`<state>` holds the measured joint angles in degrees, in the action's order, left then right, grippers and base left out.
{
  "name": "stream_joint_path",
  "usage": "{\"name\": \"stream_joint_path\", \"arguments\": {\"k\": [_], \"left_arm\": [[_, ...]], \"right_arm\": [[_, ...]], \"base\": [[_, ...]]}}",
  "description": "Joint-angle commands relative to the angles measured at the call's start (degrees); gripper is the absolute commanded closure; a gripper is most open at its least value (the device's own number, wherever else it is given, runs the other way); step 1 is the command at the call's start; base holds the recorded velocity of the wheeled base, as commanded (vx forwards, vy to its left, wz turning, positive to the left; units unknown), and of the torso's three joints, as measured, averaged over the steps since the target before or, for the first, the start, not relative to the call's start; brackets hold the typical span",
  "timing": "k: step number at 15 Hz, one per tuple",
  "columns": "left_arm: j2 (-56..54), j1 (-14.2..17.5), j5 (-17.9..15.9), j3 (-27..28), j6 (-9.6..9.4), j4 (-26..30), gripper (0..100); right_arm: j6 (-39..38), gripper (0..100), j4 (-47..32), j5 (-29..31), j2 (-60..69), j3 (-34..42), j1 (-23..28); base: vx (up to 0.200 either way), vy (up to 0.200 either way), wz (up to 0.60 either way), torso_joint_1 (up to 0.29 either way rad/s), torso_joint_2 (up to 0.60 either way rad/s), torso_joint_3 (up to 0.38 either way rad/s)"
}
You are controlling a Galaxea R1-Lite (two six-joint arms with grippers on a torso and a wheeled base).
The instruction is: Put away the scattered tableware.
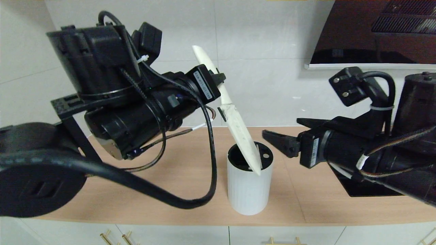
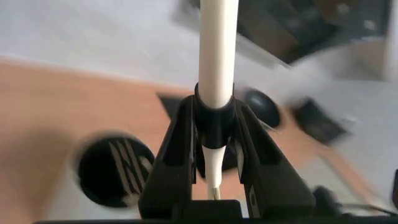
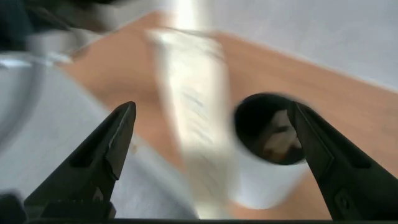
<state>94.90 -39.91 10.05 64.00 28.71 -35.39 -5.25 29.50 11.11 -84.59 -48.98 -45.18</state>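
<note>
Now, knife tip over the pot.
My left claw point(image 1: 219, 89) is clamped on the handle of the white knife point(image 1: 238, 129), blade tilted down to aim at the mouth of the white pot point(image 1: 250, 190) on the counter point(image 1: 170, 177). My right claw point(image 1: 280, 126) hangs just beside it, fingers apart, having let go of the knife.

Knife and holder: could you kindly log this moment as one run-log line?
left pincer: shut on knife | knife: tilted, tip at holder rim | right pincer: open beside holder
</note>
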Motion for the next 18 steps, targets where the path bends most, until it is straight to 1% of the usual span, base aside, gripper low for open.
{"name": "stream_joint_path", "arguments": {"k": [1, 2, 3, 4, 5, 7, 9, 10, 12, 13, 16, 17, 18], "left_arm": [[2.48, 0.62, 4.63, 7.37, -7.35, 3.05, 100], [3.62, 0.54, 9.73, 7.54, -8.49, 1.73, 100], [5.47, 0.54, 13.25, 6.75, -8.67, -1.44, 100], [6.61, 0.36, 13.69, 6.84, -8.93, -3.11, 100], [9.33, -0.08, 16.15, 6.31, -10.43, -7.94, 100], [12.59, -1.4, 17.82, 5.52, -13.59, -9.52, 100], [15.05, -2.19, 20.89, 5.43, -16.05, -11.63, 100], [15.84, -2.36, 21.33, 4.64, -17.9, -13.39, 100], [16.72, -2.8, 21.33, 3.41, -19.83, -15.85, 100], [17.24, -2.98, 21.33, 3.32, -20.27, -16.29, 100], [19.88, -3.42, 21.42, 3.32, -20.36, -17.08, 100], [21.38, -3.86, 21.42, 3.41, -20.45, -18.93, 100], [22.25, -4.21, 21.51, 3.41, -20.54, -19.45, 100]], "right_arm": [[0.07, 0, -1.46, -0.12, 4.43, 0.2, 2.99], [0.07, 0, -1.55, -0.12, 4.61, 0.11, 4.13], [0.24, 0, -1.55, -0.21, 3.99, -0.06, 5.36], [0.42, 0, -1.55, -0.21, 3.82, -0.15, 5.89], [1.21, 0, -1.46, -0.91, 2.94, -0.24, 6.33], [1.3, 0, -1.46, -0.91, 2.68, 0.03, 6.51], [1.3, 0, -1.55, -0.91, 2.68, 0.03, 6.59], [1.3, 0, -1.55, -0.91, 2.59, 0.03, 6.59], [1.3, 0, -1.55, -0.91, 1.97, 0.03, 6.59], [1.3, 0, -1.46, -0.91, 1.8, 0.03, 6.68], [1.39, 0, -1.46, -0.91, 1.27, 0.2, 6.59], [1.39, 0, -1.55, -0.91, 1.36, 0.29, 6.59], [1.39, 0, -1.46, -0.91, 1.36, 0.29, 6.59]], "base": [[0.0, 0.0, 0.0, 0.0, 0.0, 0.0], [0.0, 0.0, 0.0, 0.0, 0.0, 0.0], [0.0, 0.0, 0.0, 0.0, 0.0, 0.0], [0.0, 0.0, 0.0, 0.0, 0.0, 0.0], [0.0, 0.0, 0.0, 0.0, 0.0, 0.0], [0.0, 0.0, 0.0, 0.0, 0.0, 0.0], [0.0, 0.0, 0.0, 0.0, 0.0, 0.0], [0.0, 0.0, 0.0, 0.0, 0.0, 0.0], [0.0, 0.0, 0.0, 0.0, 0.0, 0.0], [0.0, 0.0, 0.0, 0.0, 0.0, 0.0], [0.0, 0.0, 0.0, 0.0, 0.0, 0.0], [0.0, 0.0, 0.0, 0.0, 0.0, 0.0], [0.0, 0.0, 0.0, 0.0, 0.0, 0.0]]}}
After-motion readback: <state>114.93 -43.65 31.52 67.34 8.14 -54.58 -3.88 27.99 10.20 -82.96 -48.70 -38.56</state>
